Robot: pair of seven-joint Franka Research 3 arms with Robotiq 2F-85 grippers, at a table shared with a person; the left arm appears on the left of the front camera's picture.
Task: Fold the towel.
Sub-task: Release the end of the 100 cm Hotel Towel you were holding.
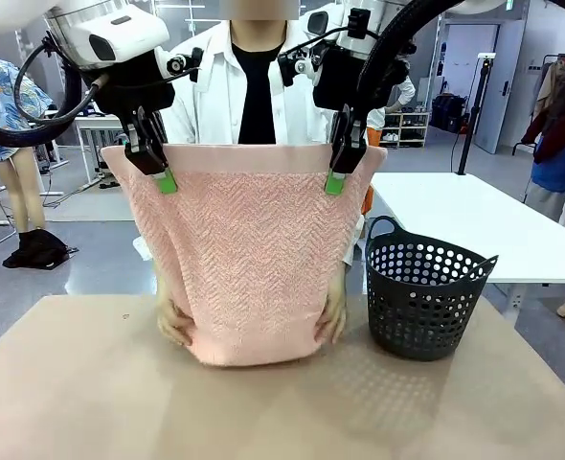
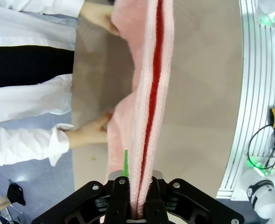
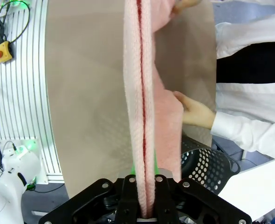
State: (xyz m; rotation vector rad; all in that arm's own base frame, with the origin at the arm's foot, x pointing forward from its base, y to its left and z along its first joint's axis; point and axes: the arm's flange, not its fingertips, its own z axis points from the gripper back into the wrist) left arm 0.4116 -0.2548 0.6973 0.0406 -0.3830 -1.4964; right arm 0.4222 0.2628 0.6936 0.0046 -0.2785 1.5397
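Front view: a light pink rectangular terry-cloth towel (image 1: 254, 259) with a herringbone weave hangs as a curtain above the tan table (image 1: 263, 422), its plain top band stretched between the two arms. The left gripper (image 1: 160, 172) is clamped on the top corner at picture left and the right gripper (image 1: 338, 172) on the corner at picture right, each with its green-padded fingers pressed together on the cloth. The towel's lower end rests on the table, where the person's two hands (image 1: 172, 321) hold it at either side. A dark perforated plastic basket (image 1: 421, 297) stands on the table just beside the towel's right edge. In both wrist views the cloth runs straight out from between the closed fingers, apparently as two layers with a narrow reddish gap between them. The fold looks partly made, with the raised edge yet to be laid down. The main risk is that one layer slips out of a pinch, since the grip sits close to the corner and terry is thick. If one arm descends ahead of the other, the band would tilt and the edges would land skewed. Pulling toward the robot could drag the lower end from under the person's hands, and a swing to the right could snag the basket.
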